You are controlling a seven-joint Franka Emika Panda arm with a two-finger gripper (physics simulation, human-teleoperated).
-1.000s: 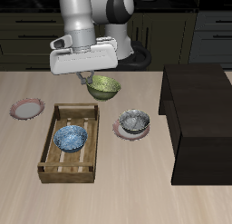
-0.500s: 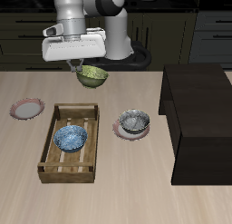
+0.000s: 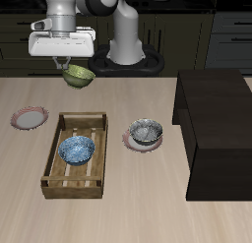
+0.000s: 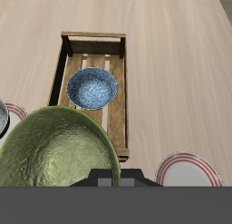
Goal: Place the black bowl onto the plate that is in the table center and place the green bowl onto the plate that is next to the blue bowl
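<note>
High over the table's back part, my gripper (image 3: 67, 64) is shut on the rim of the green bowl (image 3: 80, 76), which hangs tilted in the air. The lower left of the wrist view is filled by the olive bowl (image 4: 58, 153), close up. The black bowl (image 3: 146, 133) rests on the red-rimmed plate (image 3: 129, 142) in the table center. The blue bowl (image 3: 77, 150) lies inside a wooden crate (image 3: 49, 160), seen in the wrist view as blue bowl (image 4: 92, 88) and crate (image 4: 127, 92). An empty red-rimmed plate (image 3: 30, 117) lies beside the crate; the wrist view shows this plate (image 4: 188, 170) too.
A tall dark cabinet (image 3: 217, 129) stands on the table on the far side of the center plate from the crate. Dark kitchen cabinets line the wall behind the robot's base (image 3: 126, 50).
My gripper has risen and carried the green bowl sideways, away from the table's middle toward the side with the empty plate. Nothing else moved.
</note>
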